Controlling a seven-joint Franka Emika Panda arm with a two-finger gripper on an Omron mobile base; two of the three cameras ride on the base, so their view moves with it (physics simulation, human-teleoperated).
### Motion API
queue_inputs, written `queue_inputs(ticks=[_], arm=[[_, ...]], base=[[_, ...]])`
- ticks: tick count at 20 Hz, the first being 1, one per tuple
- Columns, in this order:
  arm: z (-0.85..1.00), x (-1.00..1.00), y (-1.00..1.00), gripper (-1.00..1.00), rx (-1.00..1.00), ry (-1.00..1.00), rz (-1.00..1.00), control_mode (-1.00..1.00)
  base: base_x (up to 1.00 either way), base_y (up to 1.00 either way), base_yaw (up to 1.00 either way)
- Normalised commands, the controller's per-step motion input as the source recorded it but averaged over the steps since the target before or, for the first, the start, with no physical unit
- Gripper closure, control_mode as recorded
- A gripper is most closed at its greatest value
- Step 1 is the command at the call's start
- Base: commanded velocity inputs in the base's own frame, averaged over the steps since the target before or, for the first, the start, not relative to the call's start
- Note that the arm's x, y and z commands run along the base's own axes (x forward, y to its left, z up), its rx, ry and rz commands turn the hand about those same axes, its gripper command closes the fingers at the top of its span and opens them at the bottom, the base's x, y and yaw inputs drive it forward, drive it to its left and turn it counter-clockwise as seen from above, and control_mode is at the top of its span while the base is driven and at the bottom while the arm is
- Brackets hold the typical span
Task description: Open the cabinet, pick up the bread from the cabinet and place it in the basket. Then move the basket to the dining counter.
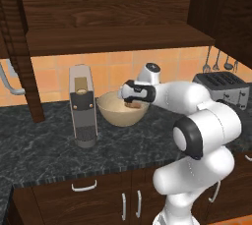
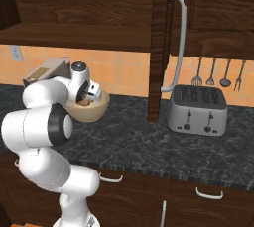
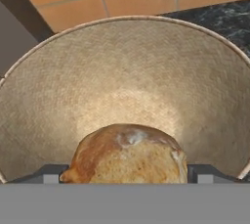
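Low cabinets (image 1: 83, 197) front the left base view; behind, the claw (image 1: 132, 102) hangs over the basket (image 1: 122, 113) on the dark counter (image 1: 44, 145). Right base view: same basket (image 2: 94, 109), toaster (image 2: 197, 109) at 3 o'clock. Hand view: bread (image 3: 128, 154) clamped between the fingertips (image 3: 49, 174) (inside the basket).

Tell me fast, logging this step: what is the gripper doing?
Gripper: closed on the round golden-tan bread roll, held over the wide tan bowl-shaped basket.
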Motion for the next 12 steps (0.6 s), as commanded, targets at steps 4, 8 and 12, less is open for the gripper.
queue_inputs(ticks=[4, 8, 12], arm=[[-0.25, 0.54, 0.02, 1.00, 0.00, 0.00, 0.00, -1.00], [-0.30, 0.36, 0.01, -1.00, 0.00, 0.00, 0.00, -1.00], [-0.49, 0.28, 0.01, -1.00, 0.00, 0.00, 0.00, -1.00]], base=[[0.00, 0.00, 0.00], [0.00, 0.00, 0.00], [0.00, 0.00, 0.00]])
